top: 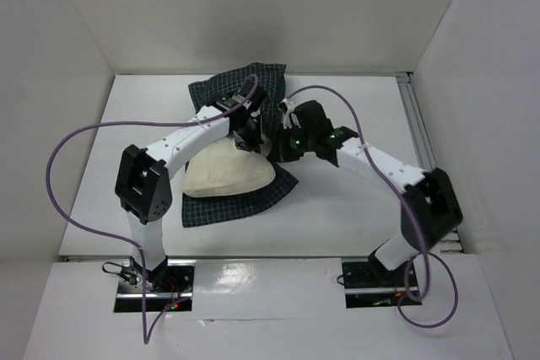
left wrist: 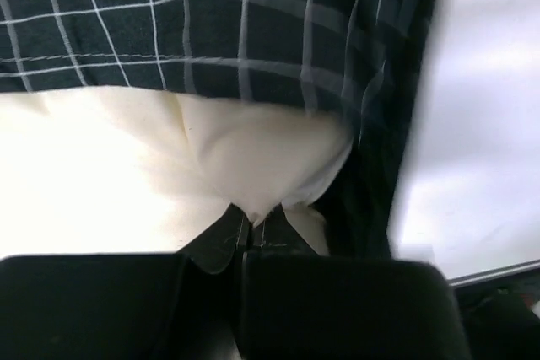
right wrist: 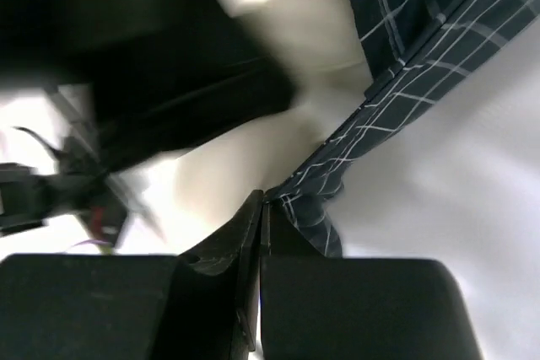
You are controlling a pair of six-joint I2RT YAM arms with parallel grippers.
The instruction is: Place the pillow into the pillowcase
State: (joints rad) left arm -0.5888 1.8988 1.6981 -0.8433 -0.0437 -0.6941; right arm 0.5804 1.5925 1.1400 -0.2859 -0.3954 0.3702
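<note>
The cream pillow (top: pixel 226 174) lies on the dark checked pillowcase (top: pixel 240 88), whose far part bunches up behind both grippers. My left gripper (top: pixel 247 137) is at the pillow's far right corner. In the left wrist view its jaws (left wrist: pixel 253 217) are shut on a pinch of the pillow (left wrist: pixel 169 166), with the pillowcase (left wrist: pixel 253 31) just beyond. My right gripper (top: pixel 283 142) sits close beside it. In the right wrist view its jaws (right wrist: pixel 267 201) are shut on the hem of the pillowcase (right wrist: pixel 405 99), right next to the pillow (right wrist: pixel 236 170).
White walls enclose the white table (top: pixel 354 200) at the back and sides. A metal rail (top: pixel 419 128) runs along its right edge. Purple cables loop over both arms. The left arm's dark wrist (right wrist: pixel 169 65) fills the upper left of the right wrist view.
</note>
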